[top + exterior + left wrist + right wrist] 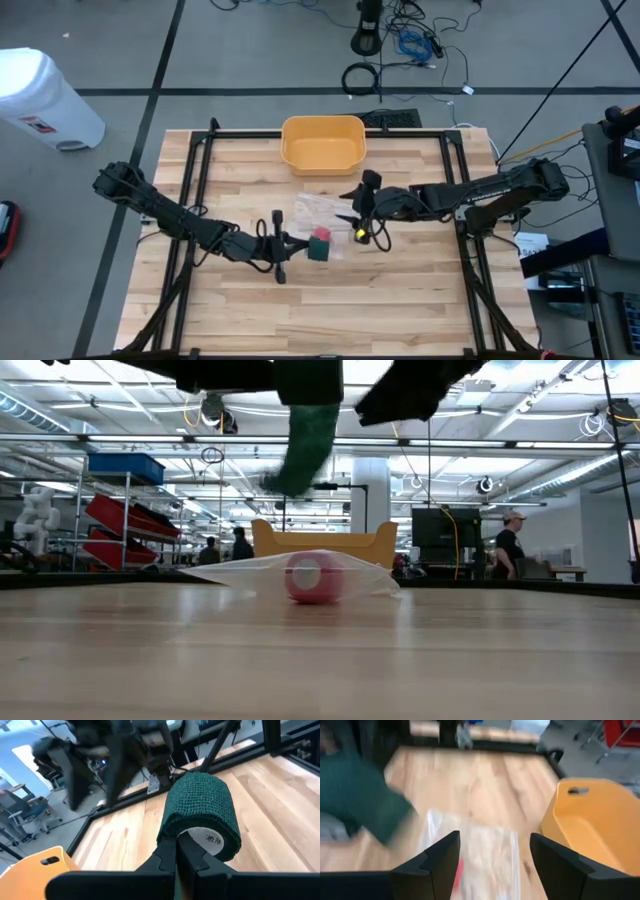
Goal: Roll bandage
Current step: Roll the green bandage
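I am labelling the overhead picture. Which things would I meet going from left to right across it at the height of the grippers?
Left gripper → green bandage roll → right gripper

Green bandage roll (200, 812) clamped in left gripper (176, 851), above wooden table (270, 805), yellow bin (37, 866) corner nearby

Counted: one dark green woven bandage roll (201, 809), one red bandage roll (306, 578), one clear plastic bag (350, 572), one yellow plastic bin (322, 143), two black two-finger grippers.
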Tool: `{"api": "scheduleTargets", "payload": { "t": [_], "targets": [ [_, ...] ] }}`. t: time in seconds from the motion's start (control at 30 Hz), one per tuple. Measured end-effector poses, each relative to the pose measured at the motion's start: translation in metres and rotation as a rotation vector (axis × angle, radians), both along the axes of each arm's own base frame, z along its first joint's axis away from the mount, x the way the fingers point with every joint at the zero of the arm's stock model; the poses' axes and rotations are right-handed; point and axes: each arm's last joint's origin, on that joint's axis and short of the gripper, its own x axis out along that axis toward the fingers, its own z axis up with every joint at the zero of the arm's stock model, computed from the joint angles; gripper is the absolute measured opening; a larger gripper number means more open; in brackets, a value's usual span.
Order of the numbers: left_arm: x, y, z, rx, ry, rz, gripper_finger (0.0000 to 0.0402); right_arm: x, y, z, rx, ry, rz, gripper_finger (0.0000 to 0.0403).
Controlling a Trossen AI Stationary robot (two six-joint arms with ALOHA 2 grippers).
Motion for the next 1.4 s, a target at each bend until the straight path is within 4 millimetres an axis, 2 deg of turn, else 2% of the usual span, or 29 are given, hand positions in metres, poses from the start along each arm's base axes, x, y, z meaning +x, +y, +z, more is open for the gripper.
{"api": "scheduleTargets", "payload": {
  "t": [0.13, 0.27, 0.53, 0.63, 0.8, 0.97, 1.13, 1.27, 1.4],
  "targets": [
    [0.003, -0.001, 0.007, -0.016, -0.021, -0.003, 0.0000, -0.004, 0.007, -0.005, -0.045, 0.066, 0.035, 0.0226],
    [0.007, -0.003, 0.018, -0.047, -0.054, 0.000, 0.0000, -0.006, 0.022, -0.009, -0.050, 0.060, 0.094, 0.0226],
    [0.010, -0.004, 0.026, -0.052, -0.064, 0.004, 0.0000, -0.017, 0.047, -0.042, -0.010, -0.146, 0.131, 0.0226],
    [0.010, -0.002, 0.026, -0.051, -0.065, 0.015, 0.0000, -0.021, 0.048, -0.053, 0.024, -0.256, 0.135, 0.0226],
    [0.011, 0.002, 0.027, -0.051, -0.070, 0.043, 0.0000, -0.023, 0.050, -0.074, 0.066, -0.322, 0.143, 0.0226],
    [0.013, 0.008, 0.027, -0.053, -0.074, 0.066, 0.0000, -0.013, 0.054, -0.090, 0.098, -0.353, 0.184, 0.0226],
    [0.016, 0.014, 0.027, -0.077, -0.080, 0.094, 0.0000, -0.002, 0.057, -0.107, 0.114, -0.410, 0.144, 0.0224],
    [0.016, 0.014, 0.028, -0.082, -0.091, 0.093, 0.0000, 0.005, 0.053, -0.120, 0.102, -0.428, 0.087, 0.0197],
    [0.017, 0.013, 0.032, -0.086, -0.100, 0.092, 0.0000, 0.010, 0.045, -0.130, 0.101, -0.438, 0.056, 0.0149]
  ]
}}
